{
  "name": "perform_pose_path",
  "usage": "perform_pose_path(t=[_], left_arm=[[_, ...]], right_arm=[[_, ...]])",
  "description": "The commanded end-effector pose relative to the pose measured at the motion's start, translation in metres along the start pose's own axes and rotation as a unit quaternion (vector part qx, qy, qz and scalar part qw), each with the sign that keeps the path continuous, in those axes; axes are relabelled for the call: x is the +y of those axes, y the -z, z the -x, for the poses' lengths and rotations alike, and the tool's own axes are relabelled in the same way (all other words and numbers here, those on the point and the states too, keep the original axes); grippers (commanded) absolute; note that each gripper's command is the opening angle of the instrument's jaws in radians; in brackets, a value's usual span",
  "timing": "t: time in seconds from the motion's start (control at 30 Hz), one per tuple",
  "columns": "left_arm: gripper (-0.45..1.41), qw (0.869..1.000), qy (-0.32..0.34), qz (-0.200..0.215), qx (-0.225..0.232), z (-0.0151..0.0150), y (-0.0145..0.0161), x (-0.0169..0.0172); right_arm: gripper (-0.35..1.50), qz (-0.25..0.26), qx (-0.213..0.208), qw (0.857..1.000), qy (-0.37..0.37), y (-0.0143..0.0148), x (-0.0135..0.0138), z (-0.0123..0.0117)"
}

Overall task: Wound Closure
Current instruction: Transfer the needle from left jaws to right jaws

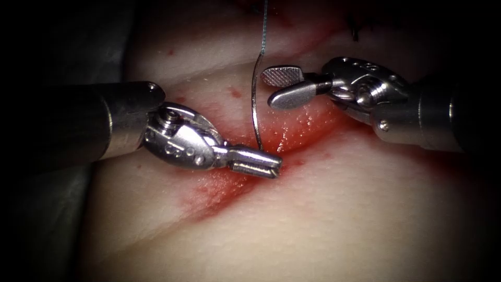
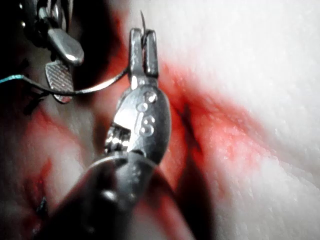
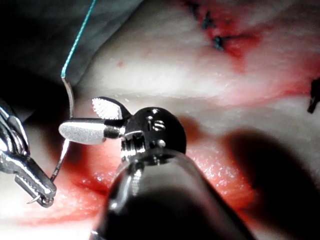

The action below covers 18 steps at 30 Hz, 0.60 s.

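Steel, thin and curved, the needle (image 1: pixel 254 104) is held near its point by the closed jaws of the left tool (image 1: pixel 272 166), just above the red, wet cut (image 1: pixel 292 137) in the pale, grainy tissue (image 1: pixel 339 219). It rises free to the blue thread (image 1: pixel 264 26). Right tool (image 1: pixel 274 89) is beside the needle with ridged jaws apart, holding nothing. Farther, dark stitches (image 3: pixel 217 35) cross the tissue.

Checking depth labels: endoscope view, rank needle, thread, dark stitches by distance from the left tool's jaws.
1. needle: held near its tip in the left tool, rising over the cut.
2. thread: runs up from the needle's top end.
3. dark stitches: upper right, beyond the open right tool.
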Motion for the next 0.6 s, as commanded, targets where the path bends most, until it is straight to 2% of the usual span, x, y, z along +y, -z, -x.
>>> perform_pose_path(t=[0.03, 0.17, 0.3, 0.5, 0.53, 0.57, 0.6], left_arm=[[-0.45, 1.0, -0.001, 0.001, 0.002, 0.0004, -0.0006, 0.0], [-0.45, 1.0, -0.001, 0.001, 0.003, 0.0001, -0.0008, 0.0], [-0.45, 1.0, -0.003, 0.004, 0.012, -0.0003, -0.0013, 0.0], [-0.45, 1.0, -0.004, 0.005, 0.015, -0.0003, -0.0013, 0.0], [-0.45, 1.0, -0.004, 0.005, 0.015, -0.0003, -0.0013, 0.0], [-0.45, 1.0, -0.004, 0.005, 0.016, -0.0003, -0.0013, 0.0], [-0.45, 1.0, -0.004, 0.005, 0.016, -0.0003, -0.0013, 0.0]], right_arm=[[0.87, -0.006, -0.002, 1.0, -0.001, -0.0015, 0.0002, 0.0004], [0.84, -0.006, 0.001, 1.0, -0.001, -0.002, 0.0001, 0.0005], [0.7, -0.005, 0.003, 1.0, -0.001, -0.0023, 0.0002, 0.0005], [0.62, -0.005, 0.004, 1.0, -0.001, -0.0025, 0.0001, 0.0006], [0.59, -0.005, 0.004, 1.0, -0.001, -0.0025, 0.0, 0.0006], [0.42, -0.005, 0.004, 1.0, -0.001, -0.0026, 0.0, 0.0006], [0.33, -0.005, 0.004, 1.0, -0.001, -0.0026, 0.0, 0.0006]])
